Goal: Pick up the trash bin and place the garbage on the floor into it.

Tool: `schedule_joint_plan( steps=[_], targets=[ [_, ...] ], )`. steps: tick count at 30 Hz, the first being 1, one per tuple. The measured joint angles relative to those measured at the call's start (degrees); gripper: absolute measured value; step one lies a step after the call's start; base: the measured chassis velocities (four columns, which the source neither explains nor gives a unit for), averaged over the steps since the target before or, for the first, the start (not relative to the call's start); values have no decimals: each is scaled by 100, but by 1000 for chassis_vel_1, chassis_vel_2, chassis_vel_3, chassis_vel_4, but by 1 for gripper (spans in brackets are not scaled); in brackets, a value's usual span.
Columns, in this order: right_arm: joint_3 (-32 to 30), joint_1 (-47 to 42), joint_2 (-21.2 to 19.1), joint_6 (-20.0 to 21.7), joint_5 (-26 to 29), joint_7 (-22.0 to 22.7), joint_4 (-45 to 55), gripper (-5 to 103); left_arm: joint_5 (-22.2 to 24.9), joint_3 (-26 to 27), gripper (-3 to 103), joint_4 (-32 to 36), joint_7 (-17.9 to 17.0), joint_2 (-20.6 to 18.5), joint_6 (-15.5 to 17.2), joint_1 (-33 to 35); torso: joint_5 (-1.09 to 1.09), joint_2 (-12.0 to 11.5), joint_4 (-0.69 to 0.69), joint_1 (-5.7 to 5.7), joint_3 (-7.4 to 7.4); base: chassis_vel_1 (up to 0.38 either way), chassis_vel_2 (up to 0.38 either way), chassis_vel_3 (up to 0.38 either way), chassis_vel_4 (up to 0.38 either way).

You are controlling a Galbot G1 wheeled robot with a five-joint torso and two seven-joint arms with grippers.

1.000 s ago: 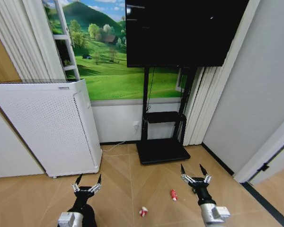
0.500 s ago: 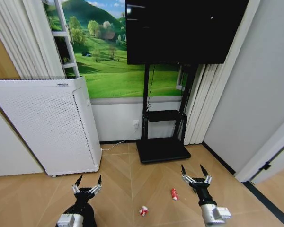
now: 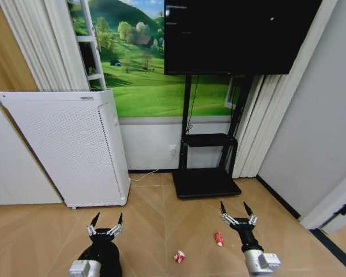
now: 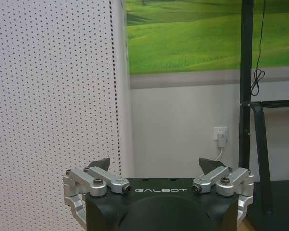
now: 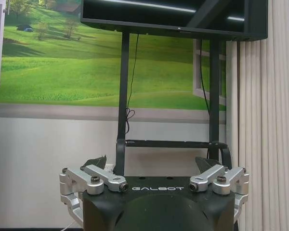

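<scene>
Both grippers, left (image 3: 106, 221) and right (image 3: 237, 211), gape empty (pointed black fingertips) above herringbone floor (image 3: 150, 219).

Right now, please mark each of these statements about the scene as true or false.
1. Both claws are open and hold nothing. True: left claw, right claw.
2. A crushed can lies on the floor between the two arms. True.
3. The small red piece is inside the right claw. False: it lies on the floor beside it.
4. The white perforated appliance stands on the robot's right. False: on its left.
</scene>
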State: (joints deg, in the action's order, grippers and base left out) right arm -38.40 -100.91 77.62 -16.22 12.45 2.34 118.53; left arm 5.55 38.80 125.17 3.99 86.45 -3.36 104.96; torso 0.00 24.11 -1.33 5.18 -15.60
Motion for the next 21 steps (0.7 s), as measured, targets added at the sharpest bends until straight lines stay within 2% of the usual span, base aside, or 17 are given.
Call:
schedule_joint_plan(
  steps=[7,9,21],
  targets=[
    [7,9,26,0,-4,-1,-17,100,1,14,100,-66,8,-33,-28,-40,0,-115,0,-47,68,0,0,0,0],
    [11,15,48,9,-11,0,-34,100,20,32,100,-97,8,-66,-28,-92,-1,-216,0,-86,129,0,0,0,0],
    [-11,-15,110,11,-51,0,-51,100,22,2,100,-176,17,-87,-34,-133,0,-486,0,-188,295,0,0,0,0]
  ],
)
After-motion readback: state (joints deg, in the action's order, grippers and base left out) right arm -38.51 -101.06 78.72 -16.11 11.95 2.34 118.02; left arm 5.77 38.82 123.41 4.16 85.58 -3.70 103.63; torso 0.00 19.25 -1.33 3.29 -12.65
